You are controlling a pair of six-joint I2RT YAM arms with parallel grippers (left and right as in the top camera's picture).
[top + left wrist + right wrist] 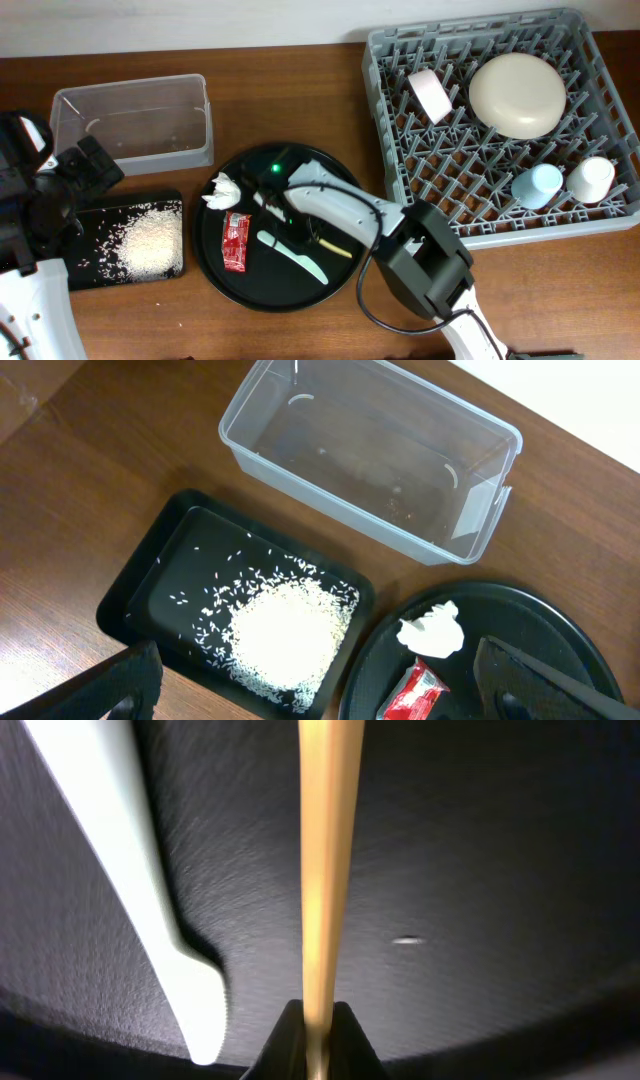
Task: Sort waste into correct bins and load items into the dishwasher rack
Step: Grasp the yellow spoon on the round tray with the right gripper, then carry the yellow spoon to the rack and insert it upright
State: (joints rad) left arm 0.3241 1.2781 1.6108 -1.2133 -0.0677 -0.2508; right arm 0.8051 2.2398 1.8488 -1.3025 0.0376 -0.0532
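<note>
My right gripper (318,1042) is shut on the yellow utensil (322,870), low over the round black tray (275,285). The pale-green utensil (140,870) lies beside it on that tray (290,255). The crumpled white tissue (222,190) and red sachet (235,241) lie on the tray's left. Rice (150,243) lies in the shallow black tray (95,215). The clear tub (135,122) holds nothing. The grey rack (505,125) holds the cream plate (518,95), pinkish bowl (431,93), blue cup (538,184) and white cup (590,178). My left gripper (320,705) is open above the rice tray's edge.
The wooden table (300,90) runs around everything. The clear tub (370,450), rice tray (150,580), tissue (432,630) and red sachet (412,695) also show in the left wrist view. The right arm's body (430,260) lies over the round tray's right side.
</note>
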